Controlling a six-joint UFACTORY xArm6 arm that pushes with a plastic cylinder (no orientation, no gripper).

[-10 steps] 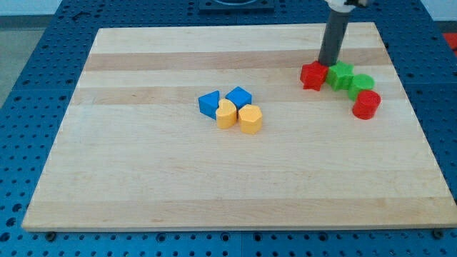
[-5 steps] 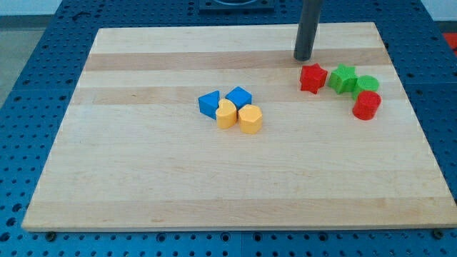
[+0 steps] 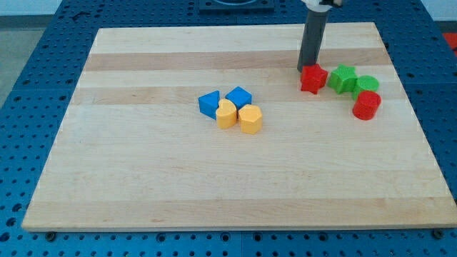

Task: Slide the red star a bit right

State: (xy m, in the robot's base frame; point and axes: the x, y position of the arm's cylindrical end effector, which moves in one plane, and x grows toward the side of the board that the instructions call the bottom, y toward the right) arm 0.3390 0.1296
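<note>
The red star [image 3: 313, 78] lies on the wooden board [image 3: 143, 178] at the view's upper right. My tip [image 3: 306, 69] stands right at the star's upper left edge, touching or nearly touching it. A green star [image 3: 343, 78] lies just to the red star's right with a small gap between them.
A green block [image 3: 367, 84] and a red cylinder [image 3: 366, 105] sit right of the green star. Near the board's middle lie two blue blocks [image 3: 209, 103] [image 3: 239, 96] and two yellow blocks [image 3: 226, 114] [image 3: 250, 119] in a tight group.
The tip went from the star's upper right to above and left of it, then came down to its upper left edge. The red star has barely shifted.
</note>
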